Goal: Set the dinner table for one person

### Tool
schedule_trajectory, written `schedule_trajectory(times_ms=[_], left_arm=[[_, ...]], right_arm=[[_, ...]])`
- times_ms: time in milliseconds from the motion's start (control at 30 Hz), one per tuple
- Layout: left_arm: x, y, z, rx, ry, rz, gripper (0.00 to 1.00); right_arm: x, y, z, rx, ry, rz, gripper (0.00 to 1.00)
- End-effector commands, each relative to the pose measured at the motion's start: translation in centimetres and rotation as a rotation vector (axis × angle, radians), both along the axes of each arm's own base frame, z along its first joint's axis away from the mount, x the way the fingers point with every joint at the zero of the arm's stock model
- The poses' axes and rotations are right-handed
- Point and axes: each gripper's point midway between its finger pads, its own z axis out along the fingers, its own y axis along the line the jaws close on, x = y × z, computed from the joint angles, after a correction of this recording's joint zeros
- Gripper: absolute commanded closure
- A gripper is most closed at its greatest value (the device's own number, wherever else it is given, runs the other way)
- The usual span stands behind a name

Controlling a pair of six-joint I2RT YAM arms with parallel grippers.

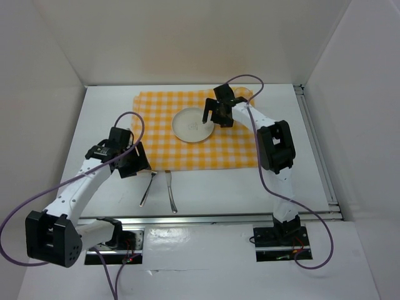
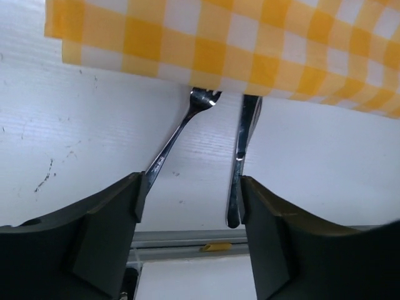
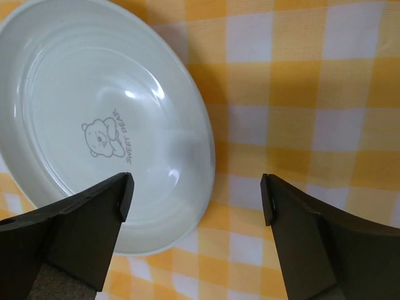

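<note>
Overhead, right gripper [image 3: 197, 190] gapes empty above the glossy plate [image 3: 94, 94] (stiff, likely breakable; grip its rim), left gripper [image 2: 190, 187] spread wide over slim, slippery fork [image 2: 175, 140] and knife [image 2: 240, 156].

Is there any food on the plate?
No, the white plate is bare inside, with only a small printed bear and some lettering on it.

We identify a robotics lab cell: plain white panels [image 1: 187, 37] enclose the dinner table [image 1: 219, 187], an aluminium rail [image 1: 219, 219] spans 6 o'clock, and purple cables [image 1: 12, 231] hang loose.
</note>
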Motion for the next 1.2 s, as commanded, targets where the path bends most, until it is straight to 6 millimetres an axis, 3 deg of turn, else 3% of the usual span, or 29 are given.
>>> schedule_trajectory(times_ms=[0,67,100,133,167,200,233,267,300,333,367,433,467,600,833,933,1067,1100,1167], left_arm=[[-1.9,0.2,-1.2,0.036,0.056,0.022,0.25],[-1.9,0.0,-1.2,0.032,0.057,0.023,0.29],[-2.1,-0.4,-1.5,0.028,0.062,0.020,0.32],[-2.3,-0.7,-1.9,0.025,0.067,0.014,0.36],[-2.4,-0.7,-2.4,0.031,0.089,0.014,0.38],[-2.6,-1.1,-3.0,0.041,0.100,0.001,0.39],[-2.5,-1.4,-3.6,0.042,0.102,-0.010,0.40],[-2.2,-1.5,-3.8,0.052,0.096,-0.015,0.42],[-2.4,-2.1,-4.7,0.060,0.116,-0.038,0.42],[-2.1,-2.2,-5.1,0.074,0.118,-0.044,0.42],[-1.5,-2.3,-5.4,0.091,0.102,-0.046,0.40],[-1.4,-2.1,-7.0,0.143,0.158,-0.045,0.36],[-0.7,-1.9,-7.1,0.186,0.149,-0.033,0.32],[-0.2,-2.0,-8.8,0.264,0.186,-0.057,0.28],[0.7,-2.4,-11.2,0.295,0.232,-0.044,0.38],[1.0,-3.0,-11.3,0.261,0.214,-0.051,0.47],[1.0,-3.3,-11.1,0.245,0.210,-0.044,0.77],[1.1,-3.3,-10.8,0.241,0.201,-0.043,0.90],[0.1,-2.8,-10.9,0.255,0.233,-0.046,1.00]], right_arm=[[0.2,-0.4,6.7,-0.012,-0.124,-0.010,0.03],[-0.8,-0.7,7.6,-0.029,-0.136,-0.005,0.03],[-1.2,-0.9,10.1,-0.008,-0.183,-0.007,0.03],[-2.0,-0.7,10.7,-0.011,-0.192,-0.002,0.03],[-3.4,-0.5,9.9,-0.018,-0.174,0.013,0.03],[-4.1,-1.0,12.1,-0.006,-0.218,0.004,0.03],[-5.1,-0.6,12.5,0.000,-0.227,0.020,0.03],[-6.8,-0.6,10.9,-0.017,-0.189,0.037,0.03],[-7.6,-1.0,12.2,-0.007,-0.209,0.036,0.03],[-8.5,-1.0,12.0,-0.009,-0.202,0.046,0.03],[-9.6,-1.5,10.6,-0.020,-0.167,0.041,0.04],[-10.9,-2.0,11.1,-0.003,-0.170,0.039,0.04],[-11.9,-2.0,10.3,-0.012,-0.151,0.049,0.04],[-13.1,-2.6,10.1,-0.011,-0.139,0.042,0.04],[-14.2,-2.8,9.4,-0.022,-0.117,0.052,0.04],[-14.3,-2.8,9.8,-0.018,-0.125,0.052,0.04],[-14.4,-3.1,9.4,-0.028,-0.120,0.046,0.04],[-14.6,-3.2,9.6,-0.028,-0.120,0.046,0.05],[-14.5,-3.3,9.6,-0.034,-0.123,0.040,0.05]])
